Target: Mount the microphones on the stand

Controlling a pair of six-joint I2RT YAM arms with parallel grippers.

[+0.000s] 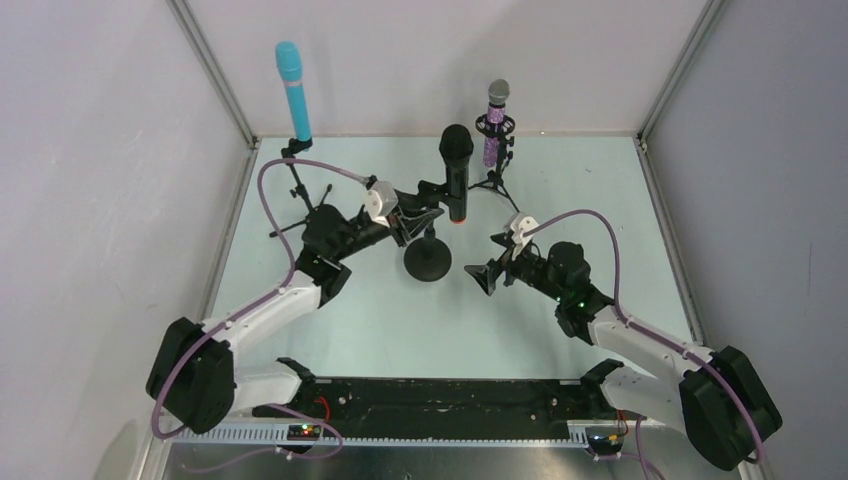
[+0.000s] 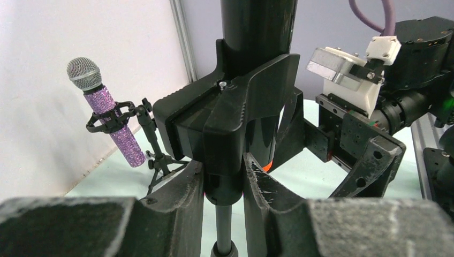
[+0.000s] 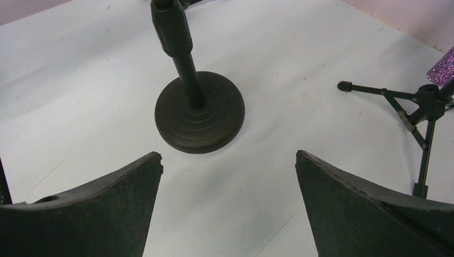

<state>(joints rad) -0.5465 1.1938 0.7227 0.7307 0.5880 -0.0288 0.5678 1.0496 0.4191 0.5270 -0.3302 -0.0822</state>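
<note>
The black microphone [image 1: 456, 160] with an orange end [image 1: 457, 218] stands upright in the black clip [image 2: 230, 107] of the round-base stand [image 1: 428, 263]. My left gripper [image 1: 418, 224] is shut on the clip's neck [image 2: 225, 184], just above the stand's pole [image 2: 224, 225]. The orange end [image 2: 269, 165] shows behind my right finger. The purple glittery microphone [image 1: 494, 125] sits in its tripod stand, also seen in the left wrist view [image 2: 110, 120]. The light-blue microphone [image 1: 293, 90] sits in a stand at the back left. My right gripper [image 1: 484, 277] is open and empty, right of the round base [image 3: 199, 115].
The purple microphone's tripod legs [image 3: 415, 110] spread on the table behind my right gripper [image 3: 229, 160]. The blue microphone's stand [image 1: 298, 190] rises beside my left arm. Grey walls with metal posts [image 1: 225, 90] enclose the table on three sides.
</note>
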